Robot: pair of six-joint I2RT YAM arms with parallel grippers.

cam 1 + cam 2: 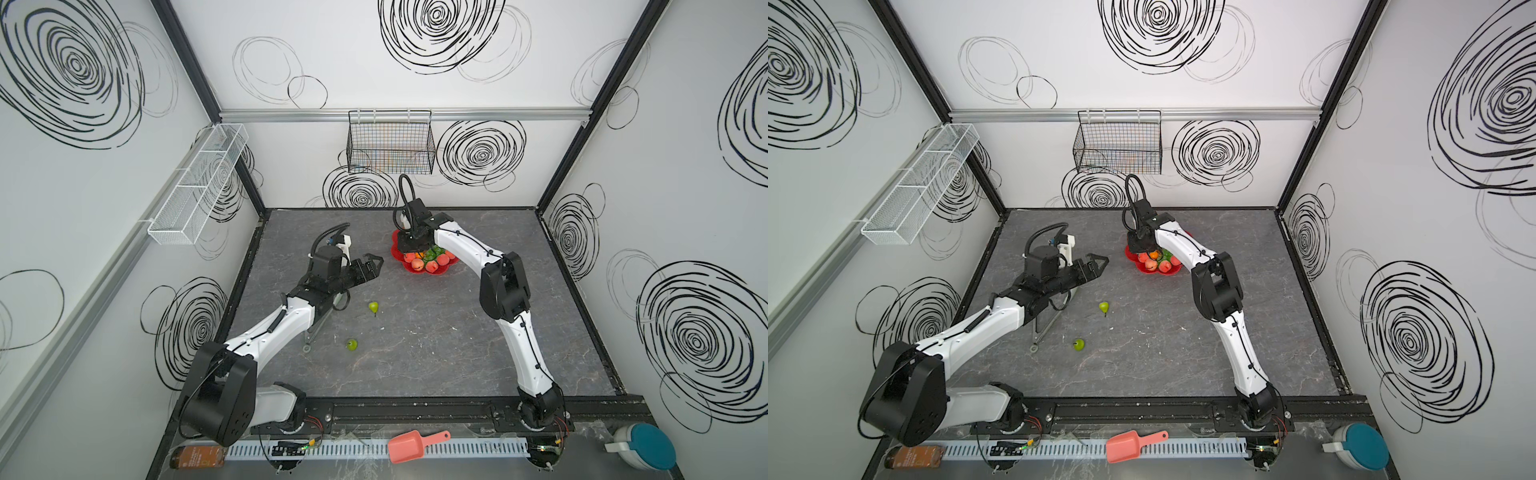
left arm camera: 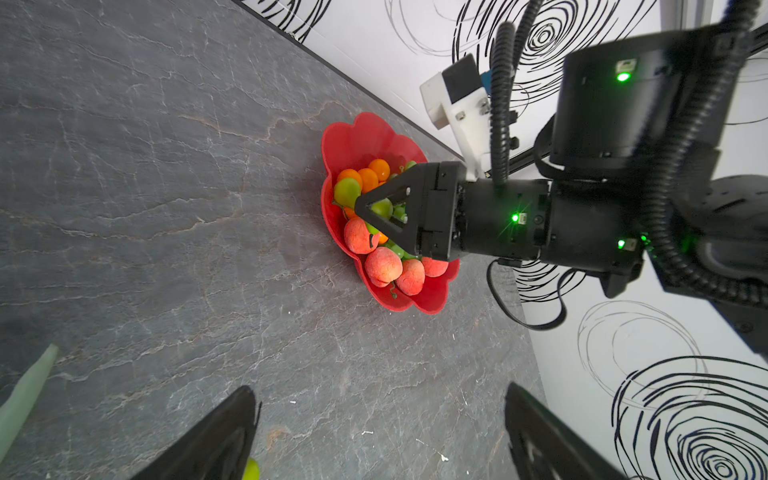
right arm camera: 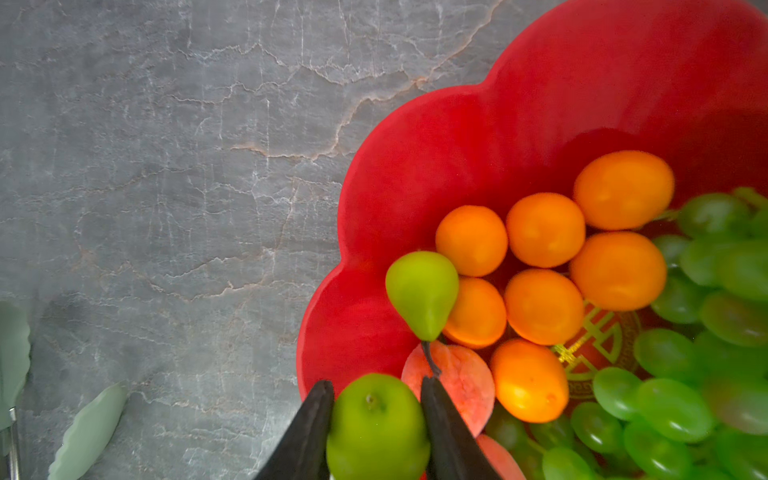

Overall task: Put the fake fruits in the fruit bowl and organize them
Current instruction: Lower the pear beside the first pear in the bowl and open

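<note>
The red flower-shaped fruit bowl stands near the back of the table. In it lie several oranges, a green pear, peaches and a bunch of green grapes. My right gripper hangs over the bowl's left side, shut on another green pear, seen from its blunt end. Two more pears lie on the table. My left gripper is open and empty, left of the bowl.
Tongs with pale green tips lie under the left arm. A black wire basket hangs on the back wall and a white mesh basket on the left wall. A salmon scoop, a bottle and a teal-lidded container sit beyond the front edge.
</note>
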